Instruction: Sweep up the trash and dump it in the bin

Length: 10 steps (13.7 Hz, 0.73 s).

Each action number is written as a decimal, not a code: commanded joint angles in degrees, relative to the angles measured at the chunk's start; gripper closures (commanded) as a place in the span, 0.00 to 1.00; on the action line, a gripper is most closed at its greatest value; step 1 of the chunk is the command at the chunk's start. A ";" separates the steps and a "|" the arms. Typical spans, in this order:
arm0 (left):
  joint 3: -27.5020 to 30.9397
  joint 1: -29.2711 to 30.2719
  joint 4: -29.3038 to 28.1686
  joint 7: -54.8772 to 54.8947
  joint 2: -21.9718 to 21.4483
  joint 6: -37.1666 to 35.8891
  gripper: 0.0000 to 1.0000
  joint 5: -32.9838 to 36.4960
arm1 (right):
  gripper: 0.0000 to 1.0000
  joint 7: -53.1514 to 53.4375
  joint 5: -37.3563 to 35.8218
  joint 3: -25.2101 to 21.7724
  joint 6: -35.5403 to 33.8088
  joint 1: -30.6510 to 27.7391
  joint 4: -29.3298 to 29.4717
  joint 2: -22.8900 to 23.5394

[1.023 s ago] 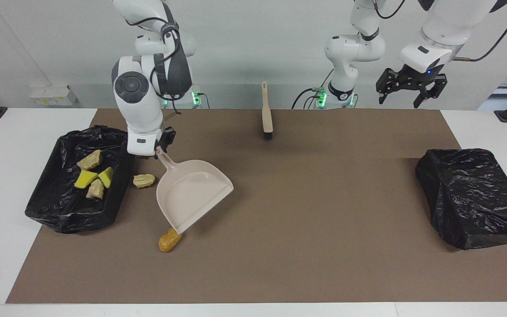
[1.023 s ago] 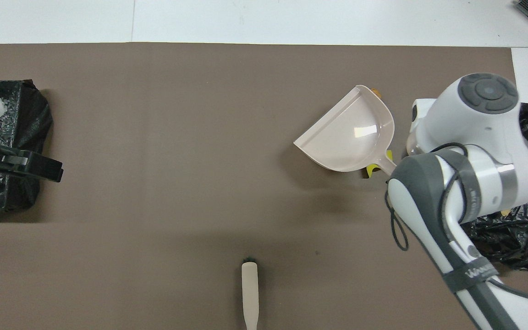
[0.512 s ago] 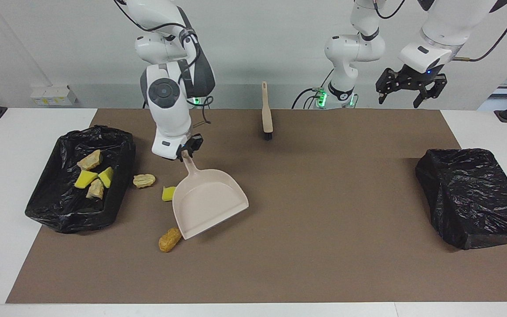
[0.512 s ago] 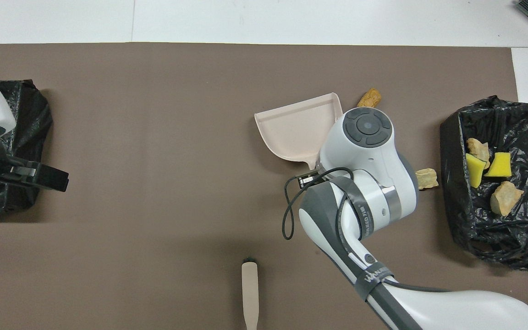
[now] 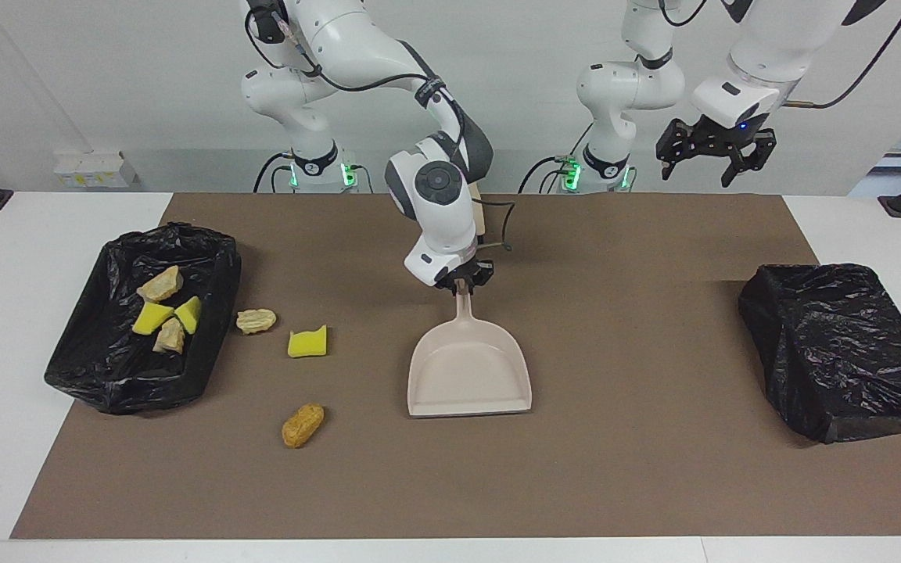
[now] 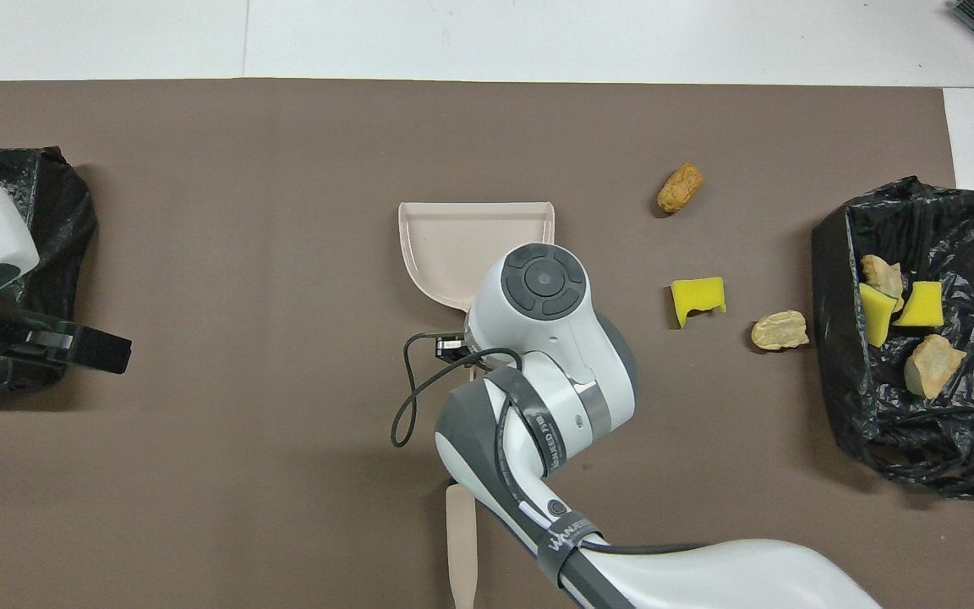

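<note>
- My right hand (image 5: 462, 283) is clamped shut on the dustpan (image 5: 469, 374) handle; the pan sits flat mid-counter, its open mouth pointing away from the robots.
- Three pieces of trash lie loose on the mat toward the right arm's end: a yellow sponge chunk (image 5: 308, 343), a tan lump (image 5: 256, 320) just beside the bin (image 5: 220, 313), and a golden-brown lump (image 5: 302, 424) farthest from the robots. Four more sit in that bin.
- So the scraps lie sideways off the pan, not ahead of its mouth; I judge it needs turning.
- My left hand (image 5: 715, 154) waits wide open and empty, raised above the other end.
- The brush (image 6: 460, 541) lies nearest the robots.

Right end effector (image 5: 464, 280): clamped on dustpan (image 5: 469, 374) handle
Trash (image 5: 308, 343): three scraps beside dustpan (four in bin (image 5: 98, 375))
</note>
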 commanded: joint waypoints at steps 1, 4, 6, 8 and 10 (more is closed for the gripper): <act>-0.08 -0.13 -2.67 0.38 -1.98 1.38 0.00 0.76 | 1.00 1.90 2.34 -0.25 -0.80 1.24 3.12 1.65; -0.08 -0.13 -3.02 0.64 -2.07 1.46 0.00 0.76 | 1.00 4.08 2.43 -0.25 -1.33 1.16 2.59 1.65; -0.08 -0.13 -3.11 0.64 -1.99 1.46 0.00 0.76 | 0.01 5.42 1.21 -0.25 -3.08 1.16 2.59 1.56; -0.35 -0.13 -3.46 0.64 -2.07 1.64 0.00 0.76 | 0.00 5.77 1.38 -0.25 -5.19 1.16 2.59 0.86; -0.61 -0.22 -4.51 0.46 -2.07 1.90 0.00 0.76 | 0.00 5.42 1.90 -0.16 -8.17 1.34 2.42 -0.37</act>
